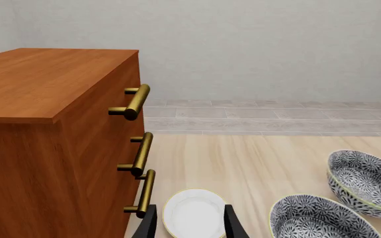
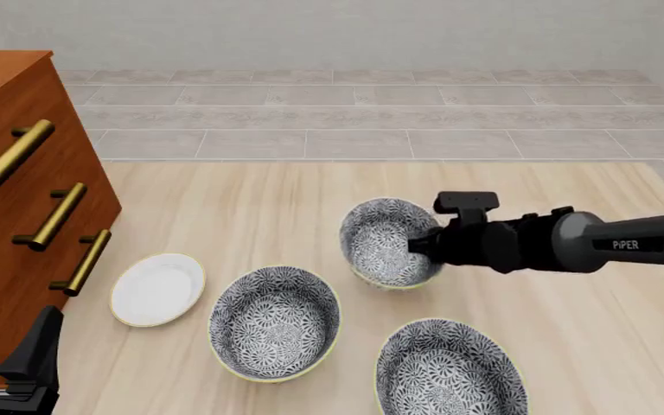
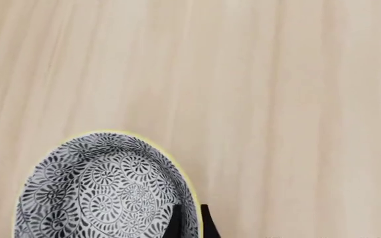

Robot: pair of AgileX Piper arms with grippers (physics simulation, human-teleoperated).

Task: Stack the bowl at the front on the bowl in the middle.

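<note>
Right gripper (image 2: pixel 418 245) was clamped on the rim of the bowl at the front (image 2: pixel 384 242), one finger inside the wall and one outside, and the bowl hung tilted off it. The bowl in the middle (image 2: pixel 274 322) sat near, back toward the arms and off to the gripper's left. My worry: with only a thin rim pinch, the bowl could've swung or slipped on the way over, and a tilted drop would seat it crooked. A third bowl (image 2: pixel 450 367) sat just beside the target, easy to clip. Left gripper (image 1: pixel 189 225) was wide open and empty, with a white plate (image 2: pixel 156 288) just ahead of it and a wooden dresser (image 2: pixel 9 173) beside it.
</note>
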